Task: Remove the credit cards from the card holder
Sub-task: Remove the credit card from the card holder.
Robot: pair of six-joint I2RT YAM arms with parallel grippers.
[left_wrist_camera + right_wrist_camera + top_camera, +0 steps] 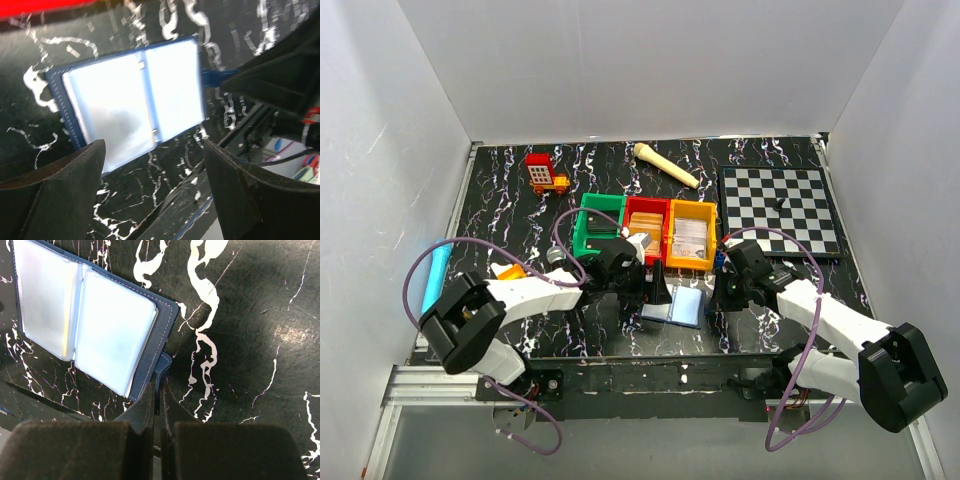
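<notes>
Card holder [100, 325] is lying open on the table [250, 340]; we are pinching its tab [163, 365] in our closed right gripper [159, 390] and hovering our wide-open left gripper [152, 165] above.

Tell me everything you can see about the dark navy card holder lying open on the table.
The dark navy bifold card holder lies open on the black marbled table, on the arms' side of the coloured bins. Its cover looks like stitched leather; inside are clear plastic sleeves, milky in the glare, so no card can be made out. A small navy closure tab sticks out from one edge, pinched by the shut right gripper.
</notes>
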